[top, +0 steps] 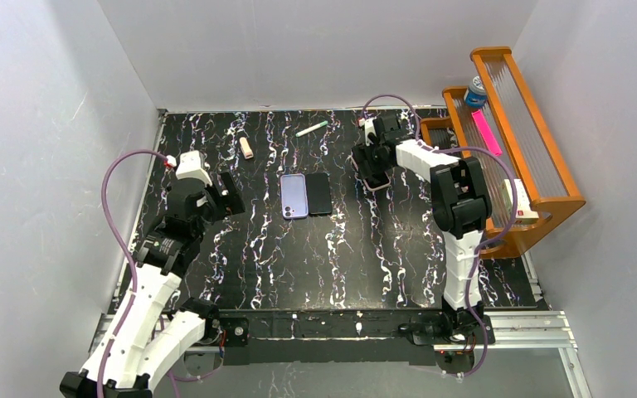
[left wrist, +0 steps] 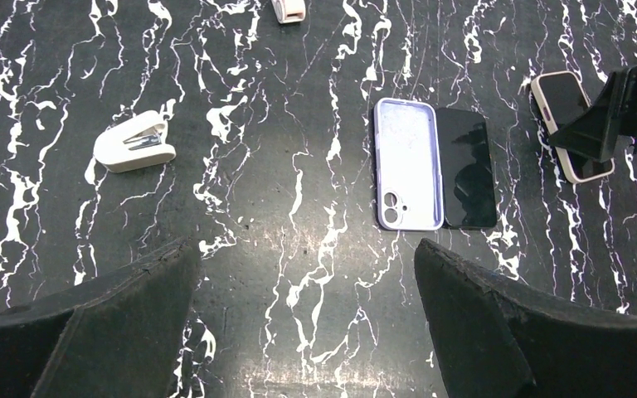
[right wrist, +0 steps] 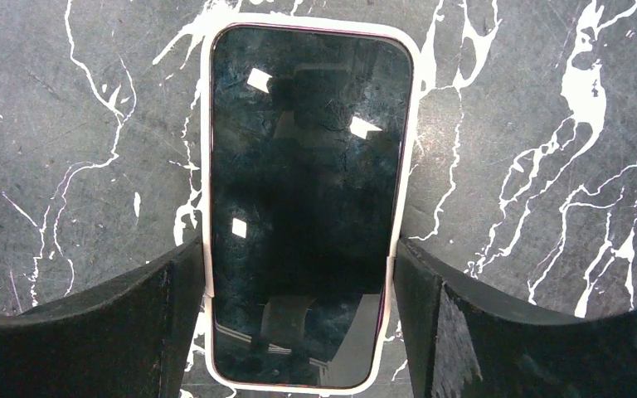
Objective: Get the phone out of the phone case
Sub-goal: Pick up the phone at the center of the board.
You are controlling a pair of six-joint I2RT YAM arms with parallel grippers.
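The black marbled table (top: 340, 265) carries everything, and an orange rack (top: 560, 201) stands along its right edge. The left arm hangs over the left side of the table. The left gripper (left wrist: 307, 332) is spread wide with nothing between its fingers. The right arm reaches to the far half of the table, where the right gripper (right wrist: 297, 249) is down on the phone (right wrist: 307, 199).

The phone lies screen up, to the left of the rack and a little to the right of the table's middle. It sits in a white case (right wrist: 207, 166). From above, its long axis runs roughly from the near edge toward the far one, a little askew. In the right wrist view it runs straight up the frame. The right fingers (right wrist: 174, 315) press on both long sides of the case, across its short axis and toward the nearer end. The glass is dark and glossy with a few bright reflections, and only a thin white rim of case shows around it. Which end is the top cannot be told.

At mid-table lie a purple case (left wrist: 408, 164), empty with its camera cut-out at the near end, and a black phone (left wrist: 466, 168) touching its right side. Both are parallel and apart from either gripper. A small white object (left wrist: 133, 143) lies to their left, and a green pen (top: 312, 128) lies farther back.
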